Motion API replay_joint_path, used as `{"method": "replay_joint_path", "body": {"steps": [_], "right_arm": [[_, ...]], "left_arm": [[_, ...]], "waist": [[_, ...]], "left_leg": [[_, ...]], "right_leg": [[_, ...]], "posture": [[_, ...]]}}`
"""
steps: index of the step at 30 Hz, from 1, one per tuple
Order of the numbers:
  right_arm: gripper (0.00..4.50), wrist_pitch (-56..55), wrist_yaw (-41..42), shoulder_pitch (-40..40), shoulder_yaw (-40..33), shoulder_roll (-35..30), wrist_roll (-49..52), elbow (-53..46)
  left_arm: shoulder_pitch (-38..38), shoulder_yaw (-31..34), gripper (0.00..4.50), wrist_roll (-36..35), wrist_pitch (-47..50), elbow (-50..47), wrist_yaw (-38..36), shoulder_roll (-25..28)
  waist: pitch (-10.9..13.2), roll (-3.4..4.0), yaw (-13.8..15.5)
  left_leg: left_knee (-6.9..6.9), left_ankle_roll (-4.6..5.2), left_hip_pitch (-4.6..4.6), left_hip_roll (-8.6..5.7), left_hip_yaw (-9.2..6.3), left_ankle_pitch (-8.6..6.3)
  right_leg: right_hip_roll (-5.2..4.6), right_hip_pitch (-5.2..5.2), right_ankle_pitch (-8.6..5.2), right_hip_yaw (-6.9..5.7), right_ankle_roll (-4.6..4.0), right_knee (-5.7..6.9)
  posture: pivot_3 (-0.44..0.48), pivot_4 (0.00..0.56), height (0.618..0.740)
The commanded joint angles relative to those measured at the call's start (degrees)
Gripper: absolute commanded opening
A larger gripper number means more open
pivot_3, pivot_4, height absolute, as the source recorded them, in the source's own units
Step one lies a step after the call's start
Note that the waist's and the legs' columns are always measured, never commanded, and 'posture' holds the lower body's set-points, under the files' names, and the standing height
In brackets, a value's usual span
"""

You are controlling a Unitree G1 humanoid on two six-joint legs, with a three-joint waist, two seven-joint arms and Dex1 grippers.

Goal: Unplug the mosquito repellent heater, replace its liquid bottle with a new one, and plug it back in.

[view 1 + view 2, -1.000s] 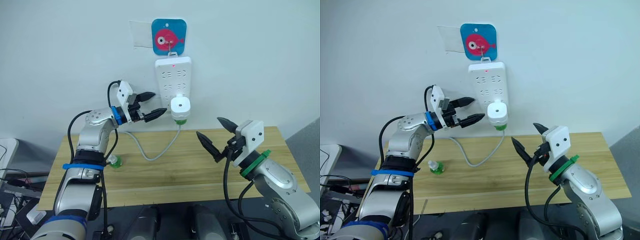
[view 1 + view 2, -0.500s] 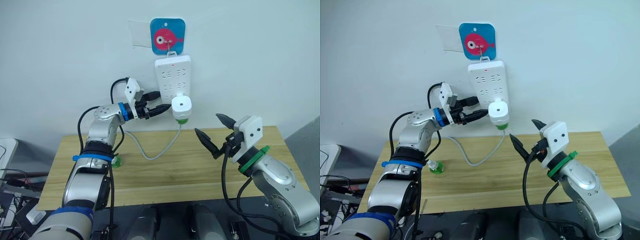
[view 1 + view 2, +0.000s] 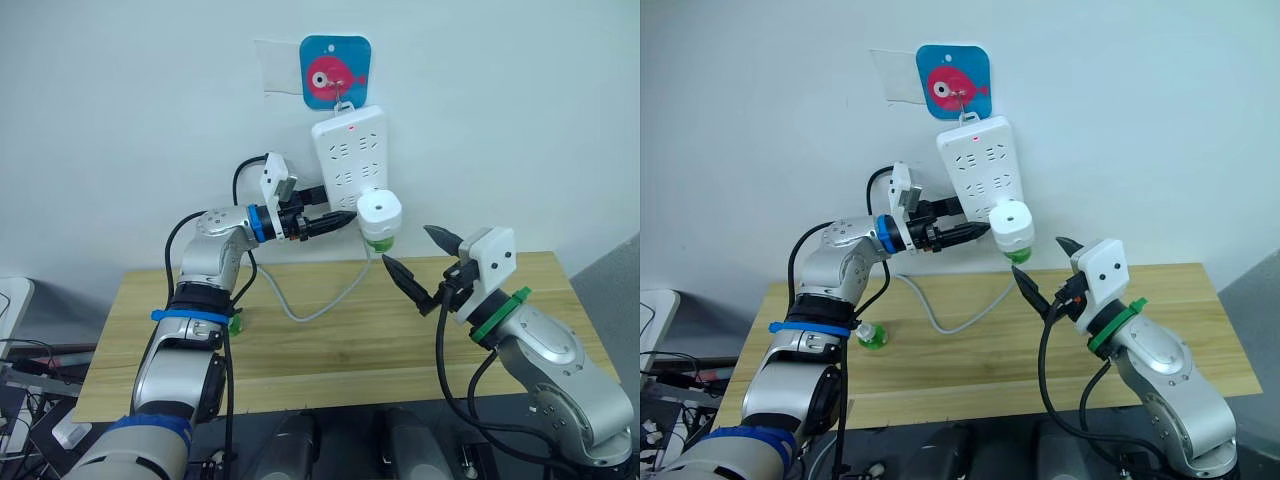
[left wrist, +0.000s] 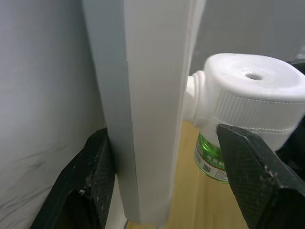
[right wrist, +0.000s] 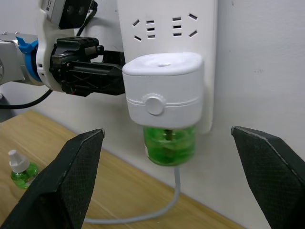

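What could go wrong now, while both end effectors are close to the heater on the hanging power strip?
1. The power strip hangs tilted from a hook, with the left end effector astride its edge. A pull on the mosquito repellent heater might swing the strip instead of freeing the plug.
2. The right end effector is open in front of the heater's green bottle. A poor grip could drop the unit onto the table.

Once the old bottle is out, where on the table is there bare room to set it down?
The table's right side and the front strip are bare. The left holds the spare bottle and the power strip's cable. Crowded: both pincers flank the heater by the wall.
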Motion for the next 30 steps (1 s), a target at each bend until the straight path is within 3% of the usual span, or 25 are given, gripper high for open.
{"method": "replay_joint_path", "body": {"steps": [1, 5, 8, 13, 30], "right_arm": [[4.5, 0.53, -0.75, -1.12, 0.02, 0.5, 0.58, -2.36], [4.5, 2.16, -1.94, -1.94, 0.59, 1.51, 0.6, -2.9], [4.5, 3.4, -3.03, -2.95, 1.37, 2.19, 0.3, -3.31], [4.5, 6.31, -5.79, -5.49, 2.9, 3.74, -0.45, -3.77], [4.5, 21.23, -15.73, -18.79, 6.94, 9.91, -3.54, -2.76]], "left_arm": [[0.06, 0.14, 3.31, -1.66, 1.72, -4.35, 0.14, 0.15], [1.05, 0.5, 3.31, -1.86, 2.82, -5.65, 0.13, 0.66], [1.21, 0.68, 2.72, -2.06, 3.35, -5.93, 0.51, 0.6], [0.8, 0.62, 1.34, -1.84, 2.66, -5.35, 1.68, 0.19], [0.17, 0.39, 1.34, -0.74, 0.75, -3.92, 4.81, -1.01]], "waist": [[0.0, 0.0, 0.0], [0.02, 0.02, -0.05], [0.03, 0.02, -0.09], [0.09, 0.03, -0.12], [0.48, 0.14, -0.41]], "left_leg": [[0.0, 0.04, 0.0, 0.0, 0.0, -0.02], [-0.01, 0.08, 0.01, 0.02, -0.02, -0.04], [-0.01, 0.07, 0.01, 0.02, -0.01, -0.04], [-0.02, 0.07, 0.01, 0.03, -0.02, -0.04], [-0.03, 0.05, -0.02, 0.02, 0.02, -0.03]], "right_leg": [[0.0, 0.01, 0.0, 0.0, 0.0, 0.0], [0.0, 0.0, 0.0, -0.04, 0.0, 0.01], [0.0, 0.0, 0.0, -0.02, 0.0, 0.02], [0.0, -0.02, 0.0, -0.02, 0.0, 0.02], [-0.01, -0.1, 0.01, 0.03, -0.02, 0.05]], "posture": [[-0.115, 0.242, 0.74], [-0.117, 0.245, 0.74], [-0.118, 0.248, 0.74], [-0.118, 0.248, 0.74], [-0.127, 0.269, 0.74]]}}
